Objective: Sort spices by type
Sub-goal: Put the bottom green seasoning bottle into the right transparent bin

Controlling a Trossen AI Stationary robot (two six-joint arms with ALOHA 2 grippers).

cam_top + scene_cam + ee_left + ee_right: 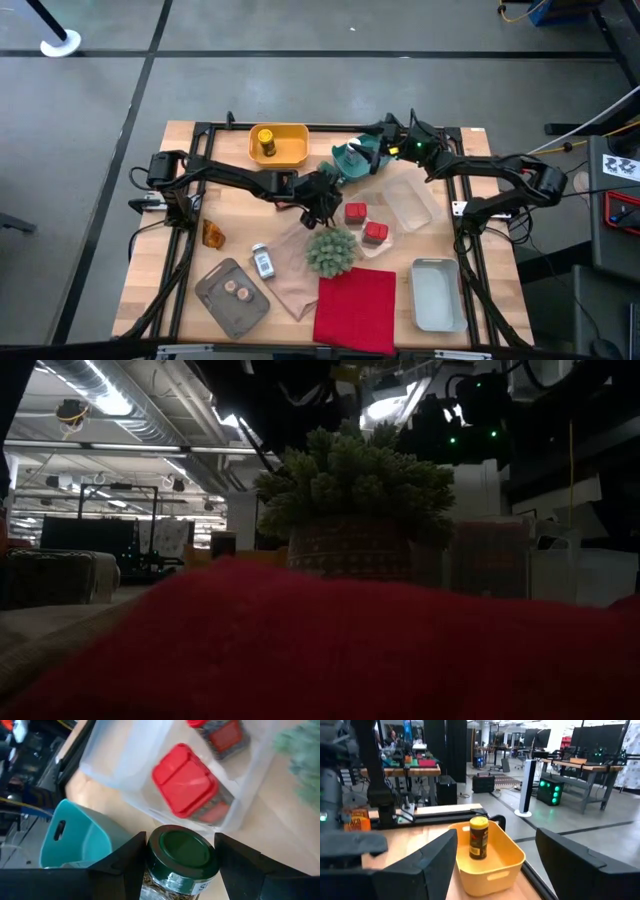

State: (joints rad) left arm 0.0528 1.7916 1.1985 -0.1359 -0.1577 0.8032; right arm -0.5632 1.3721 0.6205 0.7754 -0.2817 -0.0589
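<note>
My left gripper (322, 205) is at the table's middle, shut on a green-lidded spice jar (182, 852). Just right of it, two red-lidded containers (185, 780) (355, 212) sit in a clear tray. My right gripper (372, 150) hovers open above the teal basket (350, 162) at the far side, touching nothing. It faces the yellow bin (490, 865), where a yellow jar (478, 837) stands upright. A white-capped jar (262, 262) lies on beige cloth. An orange packet (212, 233) lies to the left. Small brown discs (235, 291) sit on a grey tray. My left gripper holds the green-lidded jar pinched between its two fingers (131, 865), which sit on opposite sides of it at the lid's rim (152, 854). They come from above, slanting down. The lid faces up toward the camera. Whether the jar's base is on the table is hidden.
The spiky plant ball (332, 250) and the red cloth (355, 305) lie near of the red-lidded containers, and they fill the low view (320, 640). A clear container (410, 200) and a pale bin (437, 293) stand on the right. The teal basket (75, 840) is close to my left gripper.
</note>
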